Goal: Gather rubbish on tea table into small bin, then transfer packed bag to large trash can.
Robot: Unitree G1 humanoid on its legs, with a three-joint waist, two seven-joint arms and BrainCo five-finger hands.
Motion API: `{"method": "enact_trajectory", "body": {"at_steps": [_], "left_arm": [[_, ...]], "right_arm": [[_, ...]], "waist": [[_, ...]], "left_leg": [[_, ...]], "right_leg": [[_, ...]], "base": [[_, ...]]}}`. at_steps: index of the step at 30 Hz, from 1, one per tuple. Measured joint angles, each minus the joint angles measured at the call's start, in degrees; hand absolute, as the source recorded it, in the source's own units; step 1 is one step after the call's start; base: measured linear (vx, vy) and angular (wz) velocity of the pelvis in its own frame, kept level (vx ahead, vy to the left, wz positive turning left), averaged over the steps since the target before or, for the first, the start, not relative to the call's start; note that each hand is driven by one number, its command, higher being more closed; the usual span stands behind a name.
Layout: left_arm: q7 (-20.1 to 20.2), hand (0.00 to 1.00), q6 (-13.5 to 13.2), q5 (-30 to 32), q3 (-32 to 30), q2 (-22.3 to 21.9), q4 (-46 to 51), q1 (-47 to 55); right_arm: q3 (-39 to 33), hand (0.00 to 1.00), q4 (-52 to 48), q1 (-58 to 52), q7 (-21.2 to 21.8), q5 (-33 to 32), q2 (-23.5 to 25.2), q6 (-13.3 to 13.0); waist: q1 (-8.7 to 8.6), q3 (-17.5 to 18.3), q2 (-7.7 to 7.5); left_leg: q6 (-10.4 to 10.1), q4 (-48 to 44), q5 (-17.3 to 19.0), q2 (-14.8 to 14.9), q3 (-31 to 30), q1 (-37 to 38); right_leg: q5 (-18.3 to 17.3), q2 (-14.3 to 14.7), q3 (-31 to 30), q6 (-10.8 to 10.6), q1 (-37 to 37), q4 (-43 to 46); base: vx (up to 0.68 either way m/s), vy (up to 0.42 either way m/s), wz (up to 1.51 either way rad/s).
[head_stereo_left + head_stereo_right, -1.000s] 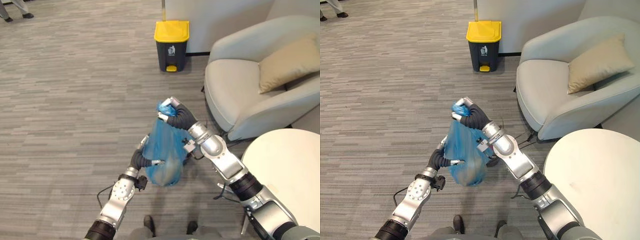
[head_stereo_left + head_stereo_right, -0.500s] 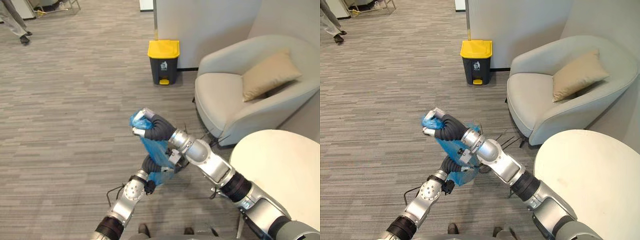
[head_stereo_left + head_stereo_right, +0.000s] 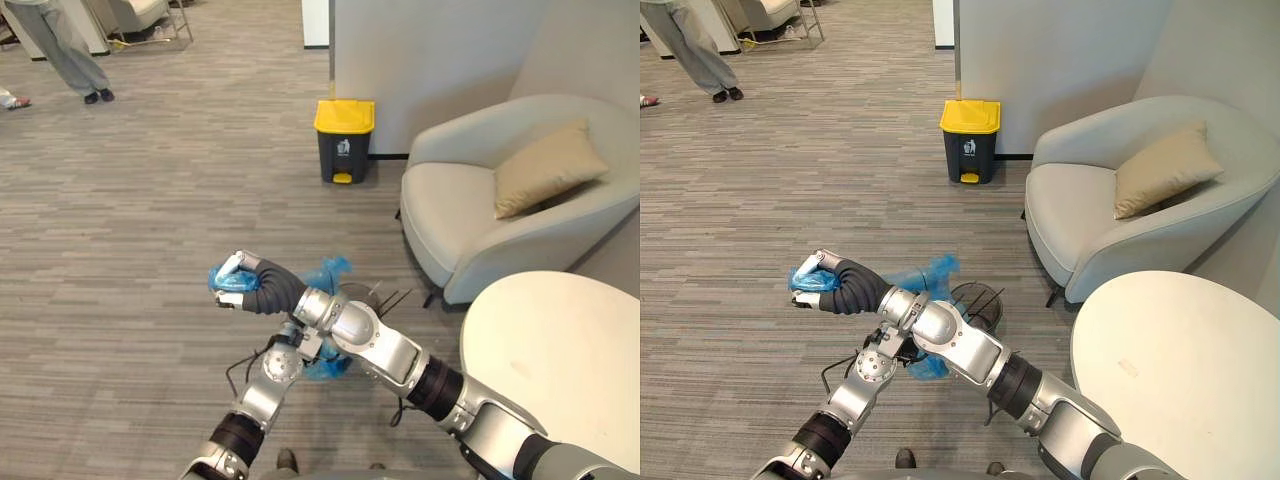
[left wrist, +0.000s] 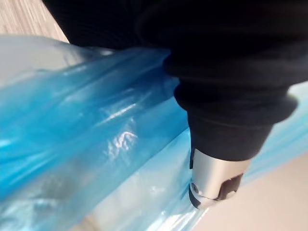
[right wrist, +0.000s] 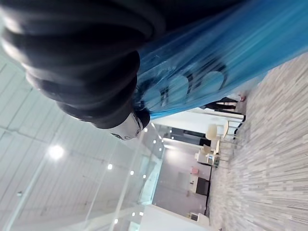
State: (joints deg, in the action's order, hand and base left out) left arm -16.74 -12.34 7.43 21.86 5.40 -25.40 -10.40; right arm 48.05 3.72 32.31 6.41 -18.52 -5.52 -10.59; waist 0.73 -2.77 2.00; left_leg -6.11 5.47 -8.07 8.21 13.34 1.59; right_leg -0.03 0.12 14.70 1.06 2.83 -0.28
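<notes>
My right hand is shut on the knotted top of the blue rubbish bag, out over the carpet with its arm stretched across to the left. The bag's body bunches behind and below that forearm. My left hand sits right under the right forearm, pressed against the bag, and its fingers are hidden. The large trash can, dark with a yellow lid, stands shut by the wall ahead. A black wire small bin stands on the floor behind the arm.
A round white tea table is at the lower right. A grey armchair with a tan cushion stands right of the trash can. A person's legs show at the far upper left. Open carpet lies between me and the can.
The camera has shifted. My right hand swung the bag's top down and to the left, so its forearm now crosses over my left hand and the bag bunches behind the arm.
</notes>
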Motion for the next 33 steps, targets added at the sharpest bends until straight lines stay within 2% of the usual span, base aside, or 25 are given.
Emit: {"method": "enact_trajectory", "body": {"at_steps": [3, 4, 9, 11, 14, 18, 23, 29, 33], "left_arm": [[-0.24, 1.0, -0.01, -0.08, 0.02, -0.04, -0.02, -0.01], [-0.41, 1.0, -0.01, -0.11, 0.02, -0.03, -0.02, -0.01], [-0.71, 1.0, 0.06, -1.06, -0.37, 0.0, -0.04, 0.2], [-0.59, 1.0, 0.36, -1.77, -1.53, -0.03, -0.04, 0.92], [-0.64, 1.0, 0.64, -3.62, -4.69, -0.31, 0.03, 3.84], [-0.63, 1.0, 0.67, -6.09, -12.33, -0.32, 0.82, 11.34], [0.5, 1.0, 0.65, -6.95, -18.46, 1.68, 4.44, 17.92], [3.42, 1.0, 0.56, -6.94, -24.11, 4.31, 4.56, 22.42], [6.63, 1.0, 0.46, -7.93, -28.89, 5.09, 3.17, 26.31]], "right_arm": [[-0.02, 1.0, 0.0, 0.0, -0.08, -0.77, 0.03, 0.0], [-0.01, 0.0, 0.0, 0.0, -0.08, -1.07, 0.03, 0.0], [-0.17, 0.0, -0.01, -0.03, 0.06, -0.57, -0.02, -0.01], [-0.34, 0.0, -0.03, -0.45, 0.15, 1.48, -0.64, -0.13], [-1.98, 0.0, -0.92, -4.39, 0.14, 7.94, -2.18, -0.42], [-9.18, 0.0, -3.42, -15.67, -0.3, 19.97, -8.57, -2.32], [-19.11, 0.0, -5.66, -28.26, -1.47, 25.87, -16.3, -3.35], [-30.48, 0.0, -3.9, -40.02, -0.86, 23.69, -17.34, -4.64], [-40.5, 0.0, 7.95, -45.72, 0.55, 18.05, -16.61, -4.21]], "waist": [[0.0, 0.04, -0.05], [0.0, 0.04, -0.05], [-0.14, 0.11, -0.09], [-0.42, 0.12, -0.1], [-1.08, 0.23, -0.28], [-1.41, 0.37, -0.54], [-1.4, 0.33, -0.58], [-1.57, 0.23, -0.69], [-1.85, 0.09, -0.57]], "left_leg": [[0.0, -0.02, 0.0, -0.02, 0.25, 0.04], [0.0, -0.02, -0.01, -0.03, 0.33, 0.07], [0.01, -0.04, -0.02, -0.04, 1.09, 0.08], [0.01, -0.04, -0.02, -0.06, 1.12, 0.11], [0.01, -0.05, -0.02, -0.05, 1.12, 0.27], [0.02, -0.03, 0.02, -0.04, 1.37, 0.63], [0.21, 0.35, 0.21, 0.06, 1.35, 1.13], [-0.03, 0.39, 0.45, -0.13, 0.68, 0.93], [0.33, 0.41, 0.77, -0.67, -0.11, 0.91]], "right_leg": [[0.05, 0.0, -0.31, -0.01, -0.04, -0.09], [0.05, 0.0, -0.38, -0.01, -0.04, -0.11], [0.85, 0.14, -1.05, 0.06, 0.09, -1.26], [0.91, 0.14, -1.15, 0.07, 0.16, -1.39], [0.91, 0.17, -1.25, 0.07, 0.32, -1.39], [0.88, 0.18, -1.61, 0.05, 0.56, -1.39], [0.38, 0.25, -1.83, -0.66, 1.03, -1.51], [0.32, 0.12, -1.16, -0.87, 1.03, -1.66], [-0.23, -0.49, -0.38, -1.55, 1.11, -1.29]], "base": [[0.01, 0.01, -0.04], [0.03, 0.01, -0.07], [0.02, 0.008, -0.07], [0.01, 0.004, -0.03], [0.0, 0.0, 0.0], [0.0, 0.003, -0.01], [-0.03, 0.005, -0.01], [-0.01, 0.007, 0.05], [0.02, 0.027, 0.12]]}}
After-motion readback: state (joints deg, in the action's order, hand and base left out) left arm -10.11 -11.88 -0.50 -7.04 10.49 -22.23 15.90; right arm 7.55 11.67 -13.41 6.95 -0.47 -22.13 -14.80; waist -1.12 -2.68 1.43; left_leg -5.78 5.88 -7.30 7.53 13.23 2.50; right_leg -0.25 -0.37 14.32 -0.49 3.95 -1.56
